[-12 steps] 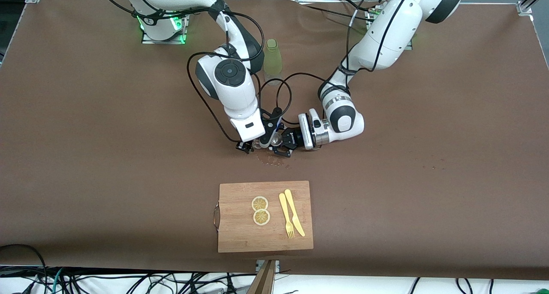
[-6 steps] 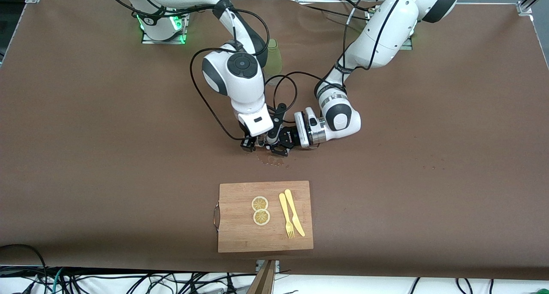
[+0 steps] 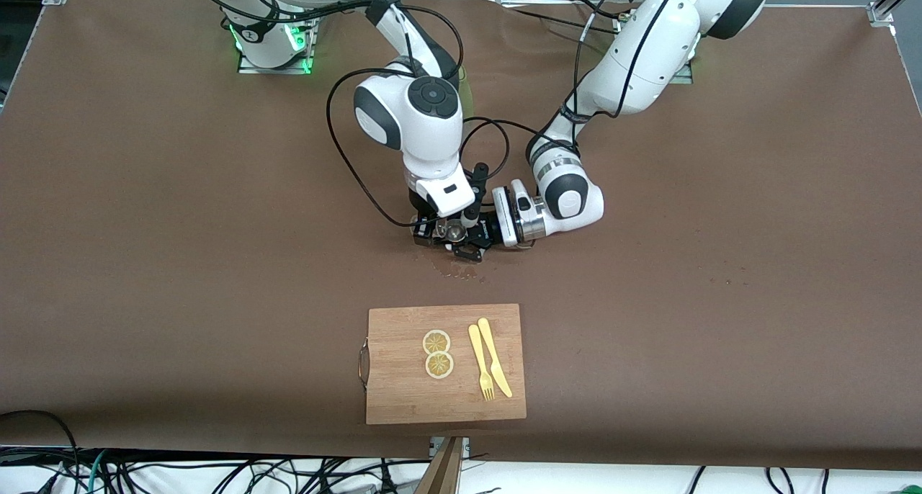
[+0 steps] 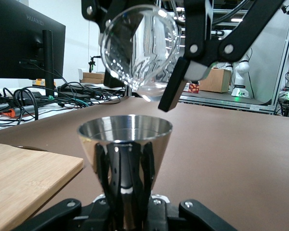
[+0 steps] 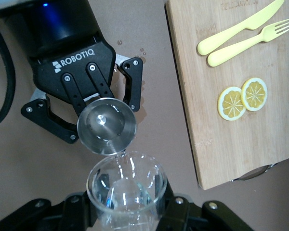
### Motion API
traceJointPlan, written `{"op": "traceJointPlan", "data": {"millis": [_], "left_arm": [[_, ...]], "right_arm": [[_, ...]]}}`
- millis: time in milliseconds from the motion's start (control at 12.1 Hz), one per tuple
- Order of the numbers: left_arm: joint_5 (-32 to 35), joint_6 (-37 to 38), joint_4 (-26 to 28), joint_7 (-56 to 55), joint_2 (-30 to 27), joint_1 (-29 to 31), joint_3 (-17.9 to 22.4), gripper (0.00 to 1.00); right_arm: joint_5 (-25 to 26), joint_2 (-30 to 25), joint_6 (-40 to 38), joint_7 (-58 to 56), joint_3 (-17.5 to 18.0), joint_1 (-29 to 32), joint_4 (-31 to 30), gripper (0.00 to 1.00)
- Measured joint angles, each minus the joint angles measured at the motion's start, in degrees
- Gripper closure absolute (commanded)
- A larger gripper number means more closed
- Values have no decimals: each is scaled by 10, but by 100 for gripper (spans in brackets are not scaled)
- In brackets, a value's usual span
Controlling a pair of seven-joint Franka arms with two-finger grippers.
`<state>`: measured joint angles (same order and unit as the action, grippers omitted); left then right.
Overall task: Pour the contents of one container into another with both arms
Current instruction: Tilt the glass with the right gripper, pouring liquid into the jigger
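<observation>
At the centre of the front view, the right gripper (image 3: 431,232) is gripping the glass cup (image 4: 139,50), tilting it over the jigger (image 5: 106,126), which the left gripper (image 3: 472,243) is clamping upright. No view is showing a thin stream falling. Droplets (image 3: 457,269) are dotting the surface (image 3: 180,263) above the cutting board (image 3: 403,393).
</observation>
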<state>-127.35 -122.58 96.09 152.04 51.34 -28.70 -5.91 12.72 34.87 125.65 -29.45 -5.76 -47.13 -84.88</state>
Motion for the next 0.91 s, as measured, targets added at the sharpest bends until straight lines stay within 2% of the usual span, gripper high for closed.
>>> {"op": "traceJointPlan", "data": {"millis": [908], "left_arm": [[0,-1,-2,0,0,-1,0,100]], "right_arm": [[50,0,-64,-1,0,-23,16,92]]}}
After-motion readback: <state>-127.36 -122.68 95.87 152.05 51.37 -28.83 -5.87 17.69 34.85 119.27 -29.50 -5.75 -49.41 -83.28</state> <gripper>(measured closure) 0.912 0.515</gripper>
